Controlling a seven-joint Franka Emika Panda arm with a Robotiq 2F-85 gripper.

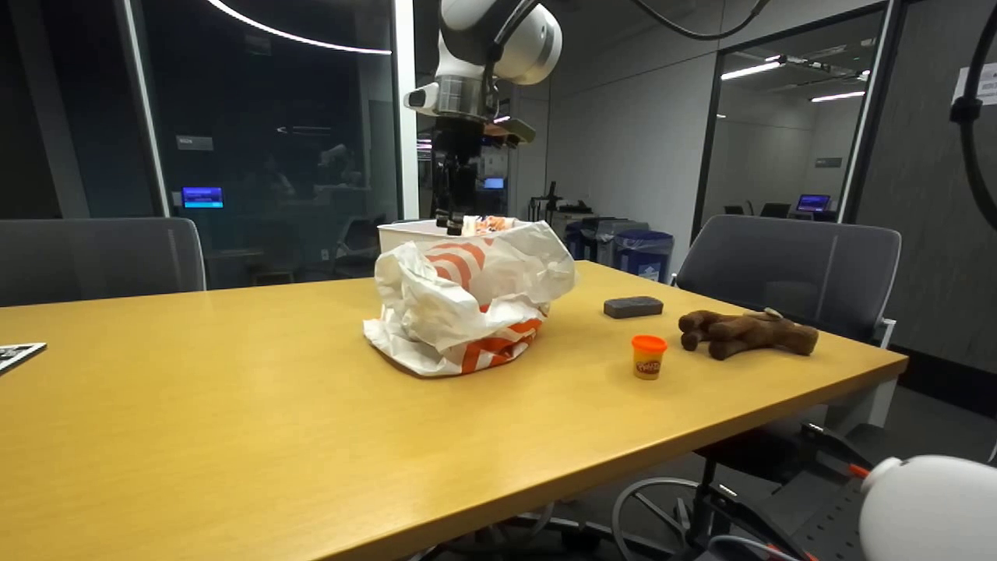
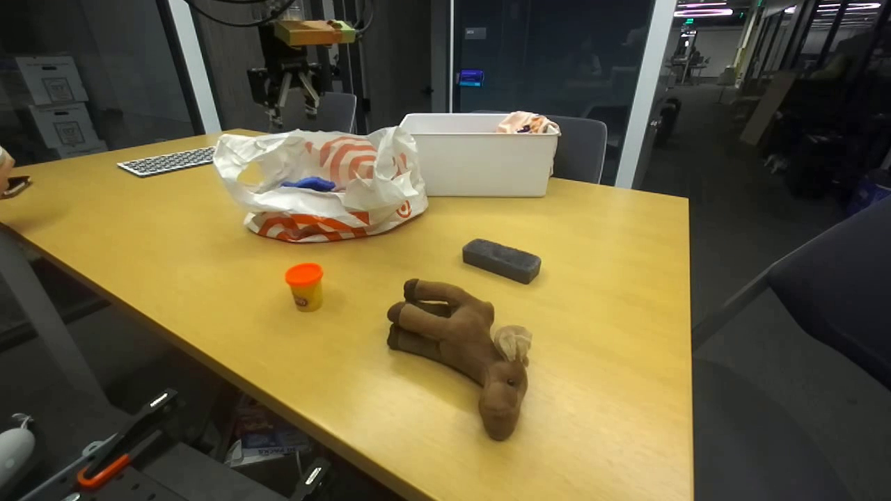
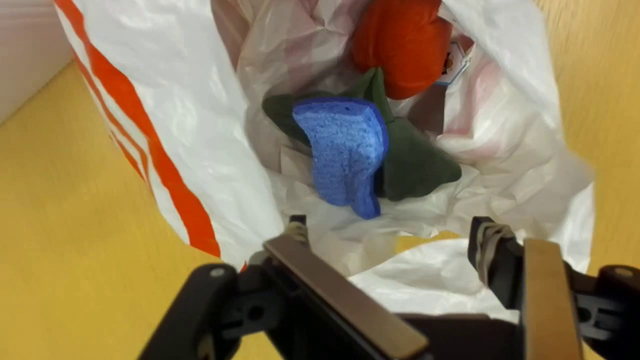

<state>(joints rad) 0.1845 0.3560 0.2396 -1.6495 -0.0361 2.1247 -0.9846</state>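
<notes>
Toy horse (image 1: 736, 333): flat on its side, near a corner of the table (image 1: 273, 436)!
Tub (image 1: 648, 358): bolt upright, orange lid on!

Wrist view points you down into the bag (image 3: 210, 130), close; both exterior views share it, farther back across the table (image 2: 598, 334).
</notes>
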